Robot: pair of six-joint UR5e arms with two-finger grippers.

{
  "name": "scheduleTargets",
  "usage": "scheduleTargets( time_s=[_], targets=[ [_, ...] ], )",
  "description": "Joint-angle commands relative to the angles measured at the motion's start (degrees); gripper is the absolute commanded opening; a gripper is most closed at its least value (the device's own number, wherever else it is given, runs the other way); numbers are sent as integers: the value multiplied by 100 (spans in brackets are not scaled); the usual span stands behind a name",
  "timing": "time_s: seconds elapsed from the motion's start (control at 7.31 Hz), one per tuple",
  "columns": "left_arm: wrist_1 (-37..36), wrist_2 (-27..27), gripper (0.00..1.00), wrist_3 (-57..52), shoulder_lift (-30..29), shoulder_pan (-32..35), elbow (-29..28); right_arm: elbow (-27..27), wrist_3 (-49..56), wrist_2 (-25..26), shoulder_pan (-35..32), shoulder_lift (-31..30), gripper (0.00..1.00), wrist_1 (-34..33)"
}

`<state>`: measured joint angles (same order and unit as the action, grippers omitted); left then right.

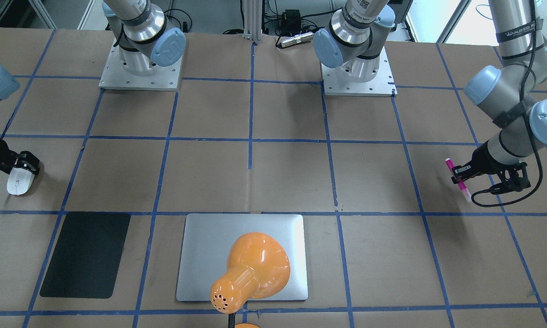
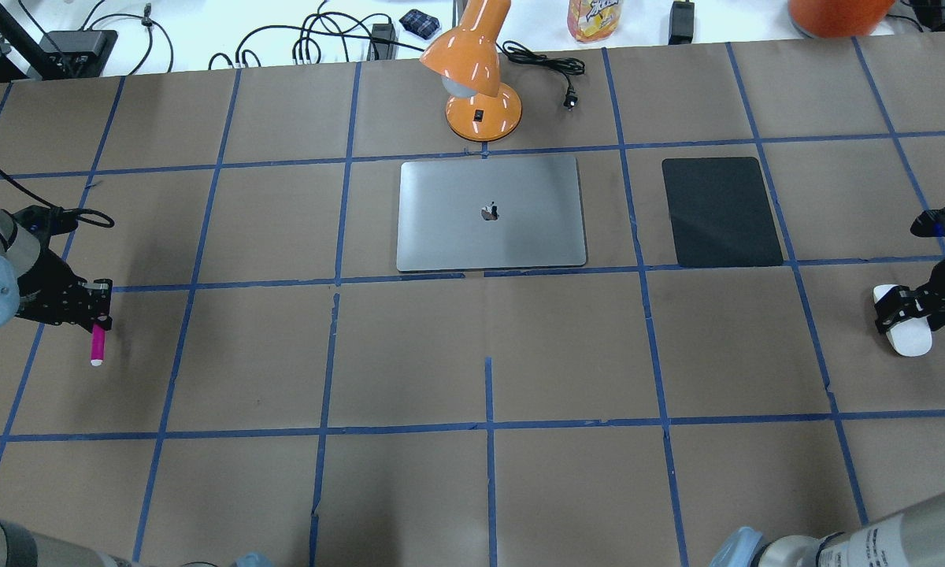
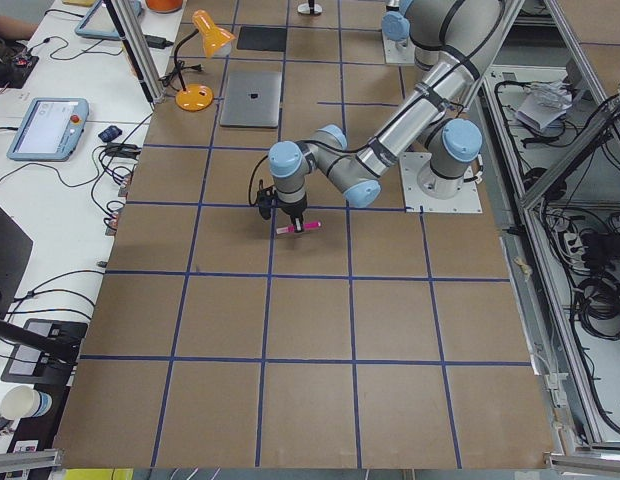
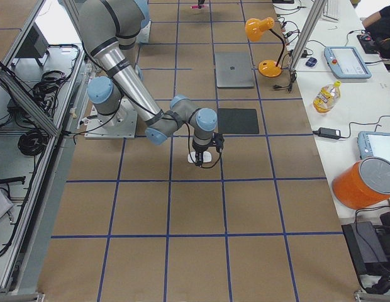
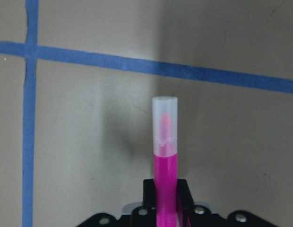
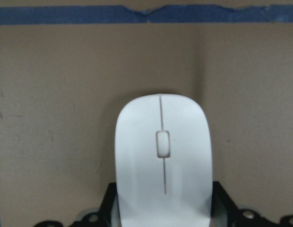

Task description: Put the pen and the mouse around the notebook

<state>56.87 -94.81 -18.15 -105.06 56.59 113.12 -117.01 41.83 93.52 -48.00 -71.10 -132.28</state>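
The silver-grey notebook (image 2: 491, 213) (image 1: 209, 246) lies closed at the table's far middle, away from both arms. At the far left of the overhead view my left gripper (image 2: 98, 315) (image 1: 459, 175) (image 5: 165, 198) is shut on the magenta pen (image 2: 98, 344) (image 1: 462, 187) (image 5: 165, 142). Its pale cap points away from the fingers, and its shadow falls beside it on the paper. At the far right my right gripper (image 2: 902, 313) (image 1: 25, 166) (image 6: 163, 208) is closing around the white mouse (image 2: 909, 337) (image 1: 18, 184) (image 6: 163, 151), low over the table. Whether the mouse touches the table I cannot tell.
A matte black mat (image 2: 720, 211) (image 1: 86, 255) lies right of the notebook in the overhead view. An orange desk lamp (image 2: 480, 87) (image 1: 250, 273) stands behind the notebook, its head leaning over it. The two arm bases (image 1: 141, 68) (image 1: 358, 68) sit at the robot's edge.
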Motion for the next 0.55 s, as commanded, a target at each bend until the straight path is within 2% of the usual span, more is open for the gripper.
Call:
scheduleTargets(
  time_s=[0.0, 0.27, 0.41],
  targets=[
    [665, 41, 0, 2094, 388, 989, 34, 116, -17, -1, -51, -18, 29, 53],
    [729, 76, 0, 4352, 381, 2297, 34, 501, -131, -10, -243, -88, 30, 314],
    [729, 102, 0, 5486, 294, 2957, 69, 1043, -480, -88, -636, -19, 31, 760]
  ],
)
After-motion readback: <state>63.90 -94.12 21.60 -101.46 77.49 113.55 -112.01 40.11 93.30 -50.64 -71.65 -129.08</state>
